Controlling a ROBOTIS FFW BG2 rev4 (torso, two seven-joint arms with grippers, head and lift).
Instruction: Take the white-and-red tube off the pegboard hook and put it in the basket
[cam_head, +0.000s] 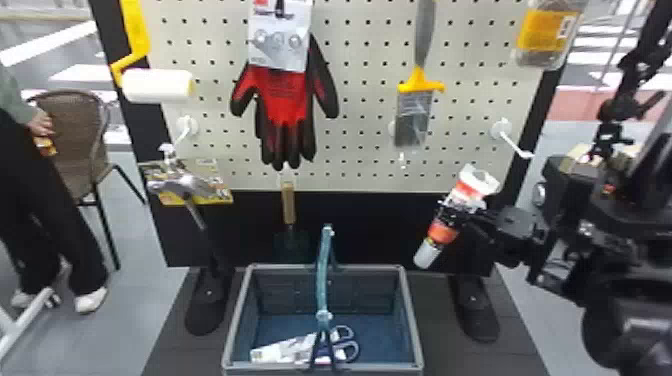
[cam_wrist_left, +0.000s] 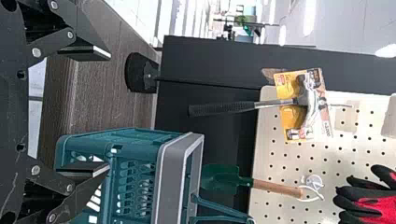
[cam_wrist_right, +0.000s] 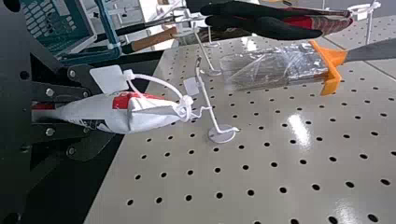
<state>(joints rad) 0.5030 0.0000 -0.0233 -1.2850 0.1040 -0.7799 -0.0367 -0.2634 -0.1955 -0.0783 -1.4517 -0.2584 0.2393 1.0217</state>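
White-and-red tube (cam_head: 442, 232) prob. light to mid wt., w/ a soft, squeezable body that flattens toward the tail; the cap end looks stiffer. Skin may be a bit slippery, esp. if gripped off-centre. Not v. fragile, but too hard a squeeze could dent or split it. Best hold = mid-body, flat pads across the width, mod. pressure; avoid the thin loop & tag (cam_wrist_right: 109, 79) at the tail, b/c they'd let it swing & could snag.

R gripper (cam_wrist_right: 84, 112) is pressed onto the tube approx. mid-body, coming in from the right. Tube sits between its fingers, tilted: cap end low & left, tail high & right, sticking out past the grip at both ends. It's off the hook (cam_head: 515, 145), hanging below & left of the hook's tip, & right of the basket (cam_head: 411, 310), near its far right corner, a bit above the rim. L gripper (cam_wrist_left: 109, 112) is spread, nothing in it, w/ the basket's left side nearby.
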